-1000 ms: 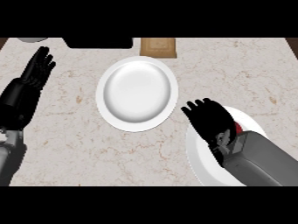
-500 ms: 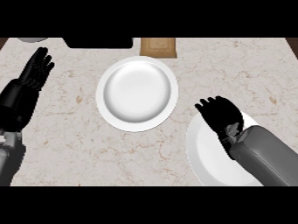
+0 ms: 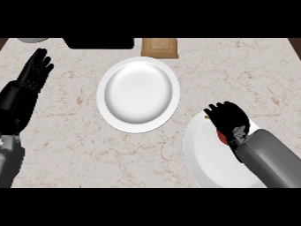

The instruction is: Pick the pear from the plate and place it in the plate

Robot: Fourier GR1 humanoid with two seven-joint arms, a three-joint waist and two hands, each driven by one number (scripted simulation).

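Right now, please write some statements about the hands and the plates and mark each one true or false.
1. The right hand is over the plate at the right. True.
2. A pear lies on the middle plate. False: that plate shows nothing on it.
3. The left hand is open, fingers up, at the counter's left. True.
4. The two plates overlap. False: they lie apart.
5. The pear is plainly visible. False: the right hand hides it, if it is there.

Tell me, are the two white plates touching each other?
Apart. The head view shows a strip of marble counter between the centre plate and the right plate, whose rim lies beneath the right robot hand.
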